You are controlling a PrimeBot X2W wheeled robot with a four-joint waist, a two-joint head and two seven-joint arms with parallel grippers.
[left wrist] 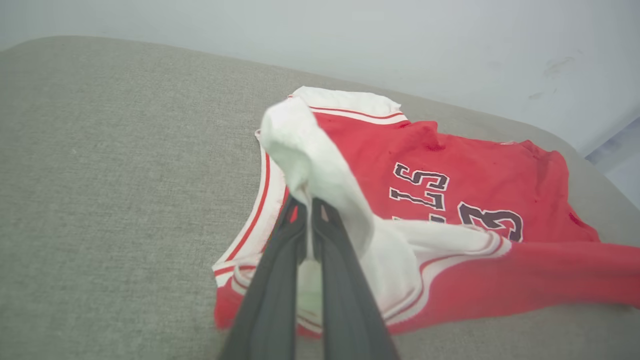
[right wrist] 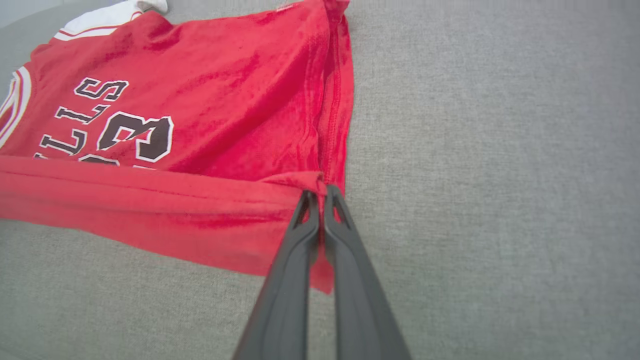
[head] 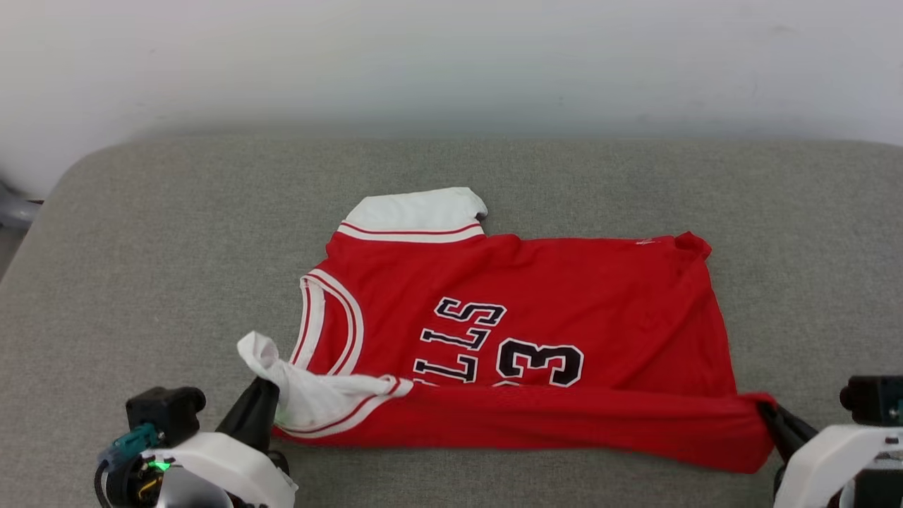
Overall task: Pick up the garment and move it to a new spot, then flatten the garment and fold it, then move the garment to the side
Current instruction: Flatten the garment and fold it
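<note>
A: Surface?
B: Grey woven cushion [head: 141, 268] with a rounded far-left corner. Plain pale wall [head: 451, 56] behind.
A: Shirt?
B: Shirt [head: 578, 296] is mid-cushion, lying sideways, collar left and hem right. It's red knit with a slight sheen, and the neck trim is red-white striped. The black white-edged letters and a "3" are partly covered by a fold.
A: Which fold?
B: The near long edge is pulled into a taut red band running left to right between the two tools. It overlaps the bottoms of the letters.
A: Left tool?
B: Left tool [left wrist: 306, 205] has its fingers pinched together on the near sleeve [head: 303, 395] at the near-left corner. That sleeve is soft white cloth, bunched and flopping over the tips.
A: Right tool?
B: Right tool [right wrist: 320, 192] is also closed tight, clamping the near-right hem corner. The cloth puckers at the tips, and a small red flap hangs below them.
A: Other sleeve?
B: Far sleeve [head: 416, 212] lies flat at the far left, roughly rectangular, white with a striped band.
</note>
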